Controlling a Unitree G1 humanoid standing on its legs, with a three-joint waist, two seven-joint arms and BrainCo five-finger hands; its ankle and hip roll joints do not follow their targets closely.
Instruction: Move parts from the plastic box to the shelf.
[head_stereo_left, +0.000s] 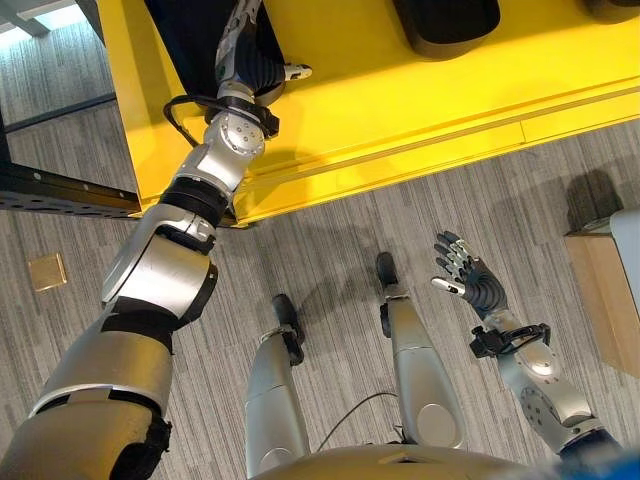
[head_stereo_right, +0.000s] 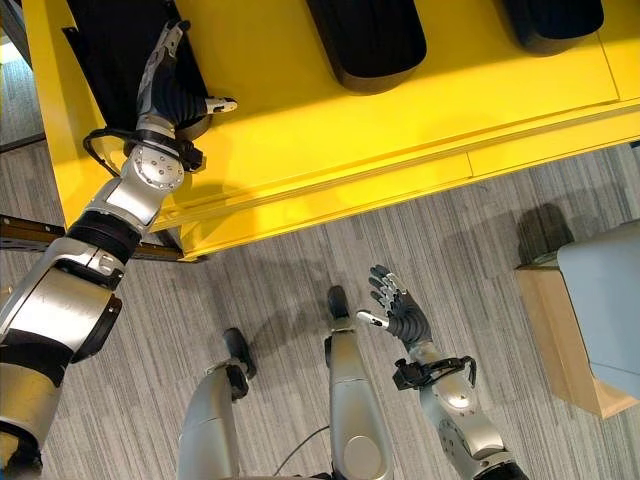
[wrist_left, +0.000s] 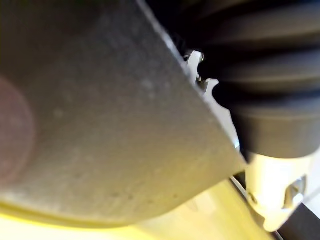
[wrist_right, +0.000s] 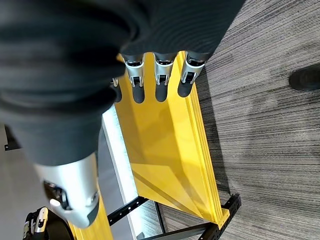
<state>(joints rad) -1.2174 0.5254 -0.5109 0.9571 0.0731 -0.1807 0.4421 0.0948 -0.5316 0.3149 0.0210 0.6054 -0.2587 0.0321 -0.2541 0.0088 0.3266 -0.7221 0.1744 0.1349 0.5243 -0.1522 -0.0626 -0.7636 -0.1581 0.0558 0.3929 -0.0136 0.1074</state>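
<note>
Left eye view: the left hand (head_stereo_left: 262, 72) is seen at the left, reaching over the bright yellow shelf board (head_stereo_left: 400, 100), resting on a black part (head_stereo_right: 115, 40) laid at the board's left end. Its fingers are straight, not curled. Two more black moulded parts (head_stereo_right: 368, 40) are laid further right on the same board. At the right, the right hand (head_stereo_right: 398, 308) is held over the grey striped carpet floor (head_stereo_right: 300, 250), fingers spread loosely, nothing grasped. A pale grey plastic box (head_stereo_right: 605, 300) is seen on a tan wooden stand (head_stereo_right: 560, 340) at the far right.
</note>
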